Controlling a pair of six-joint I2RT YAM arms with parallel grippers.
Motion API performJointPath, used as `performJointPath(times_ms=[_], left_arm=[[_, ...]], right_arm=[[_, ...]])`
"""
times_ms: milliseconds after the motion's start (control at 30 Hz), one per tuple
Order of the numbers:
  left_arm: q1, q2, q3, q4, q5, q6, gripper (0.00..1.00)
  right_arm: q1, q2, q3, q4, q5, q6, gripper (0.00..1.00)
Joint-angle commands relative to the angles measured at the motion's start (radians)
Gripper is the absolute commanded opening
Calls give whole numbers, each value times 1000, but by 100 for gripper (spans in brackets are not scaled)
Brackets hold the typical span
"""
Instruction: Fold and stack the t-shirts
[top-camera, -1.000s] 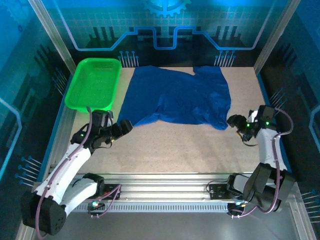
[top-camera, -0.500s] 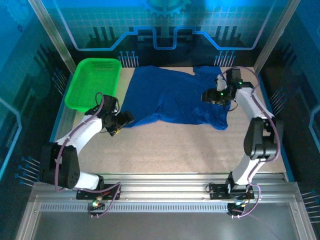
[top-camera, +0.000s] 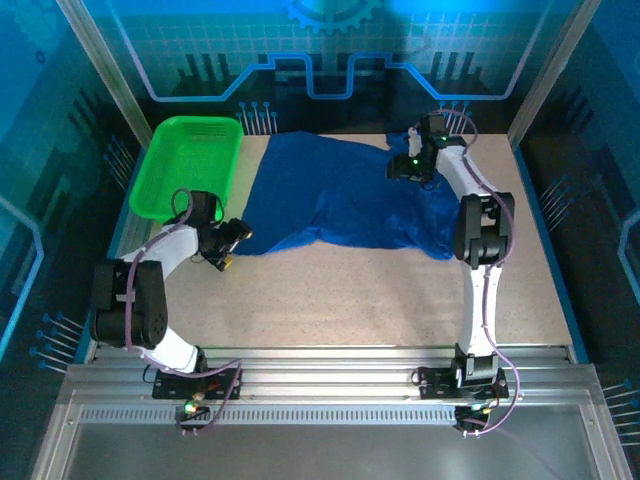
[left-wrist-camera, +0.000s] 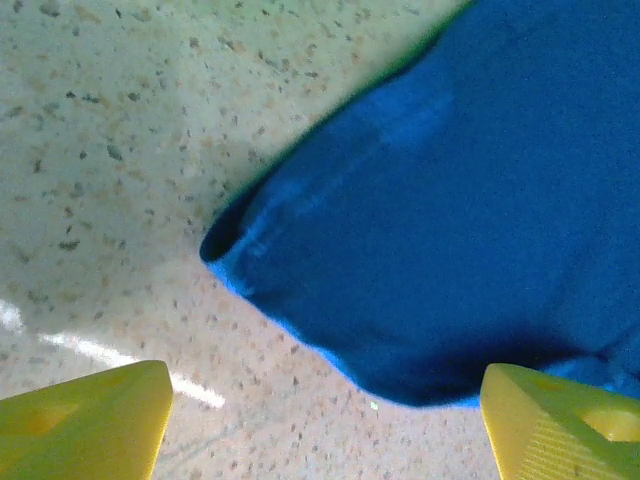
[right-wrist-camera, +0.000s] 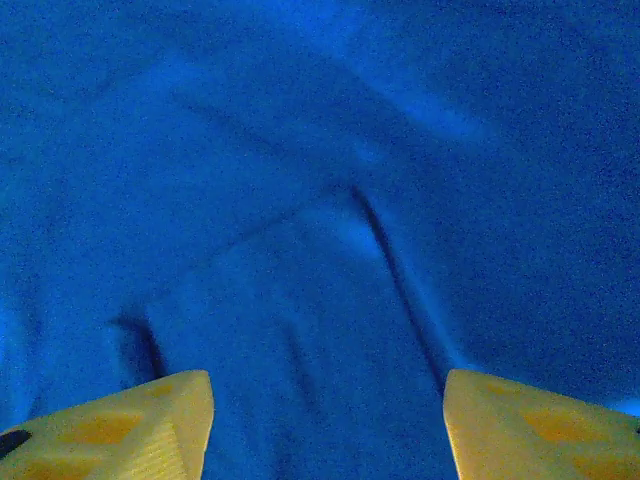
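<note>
The royal-blue t-shirt (top-camera: 345, 195) lies spread across the back middle of the table, plain side up with no print showing. My left gripper (top-camera: 238, 236) hangs open just off its near-left corner. In the left wrist view that rounded cloth corner (left-wrist-camera: 430, 220) lies ahead of the yellow fingertips (left-wrist-camera: 85, 420), and bare table sits between them at the left gripper (left-wrist-camera: 320, 430). My right gripper (top-camera: 400, 166) is open above the shirt's far-right part. In the right wrist view the right gripper (right-wrist-camera: 330, 430) hovers over creased blue cloth (right-wrist-camera: 320, 200).
A green plastic basket (top-camera: 190, 165) stands at the back left, close to the left arm. The speckled table (top-camera: 340, 290) is bare in front of the shirt. Metal frame posts and blue walls ring the table.
The right arm swung from the table's right edge up and left over the shirt's far-right part. The left gripper drew back left to the shirt's near-left corner.
</note>
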Motion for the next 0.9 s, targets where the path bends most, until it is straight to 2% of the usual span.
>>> performJointPath(times_ms=[0,133,300,633,733,867], left_arm=[[10,51,0,77,40,-58,80],[16,92,11,110,37,-87,79],[26,125,4,144,34,-118,78],[37,141,-16,198,24,-154,76],[40,144,-15,200,22,-161,75],[44,131,-16,200,14,-168,74]], right_arm=[[14,91,106,-39,3,42,61],[30,177,213,-67,-1,63,58],[40,230,269,-71,-10,83,55],[47,264,280,-79,-5,101,44],[49,267,283,-80,3,107,38],[53,249,278,-76,29,117,21]])
